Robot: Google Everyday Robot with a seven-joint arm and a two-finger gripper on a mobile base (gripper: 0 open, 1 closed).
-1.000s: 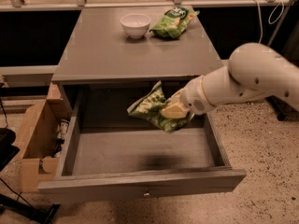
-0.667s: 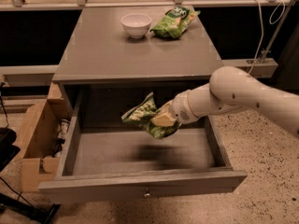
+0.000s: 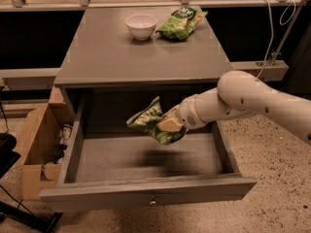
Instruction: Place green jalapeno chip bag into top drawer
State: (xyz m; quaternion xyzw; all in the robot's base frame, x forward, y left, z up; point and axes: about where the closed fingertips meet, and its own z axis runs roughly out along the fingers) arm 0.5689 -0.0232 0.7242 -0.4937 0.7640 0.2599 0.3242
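Observation:
The green jalapeno chip bag is a crumpled light yellow-green foil bag. My gripper is opening around it in the air above the middle of the open top drawer. The drawer is pulled out from under the grey tabletop and shows a plain grey floor with the bag's shadow on it. Its small round knob sits at the centre of the front. My white arm reaches in from the right.
On the grey tabletop stand a white bowl and a deeper-green chip bag at the back. An open cardboard box sits on the floor left of the drawer. A metal rail runs behind the table.
My gripper has carried the bag left and slightly down, from the drawer's right side to over its middle.

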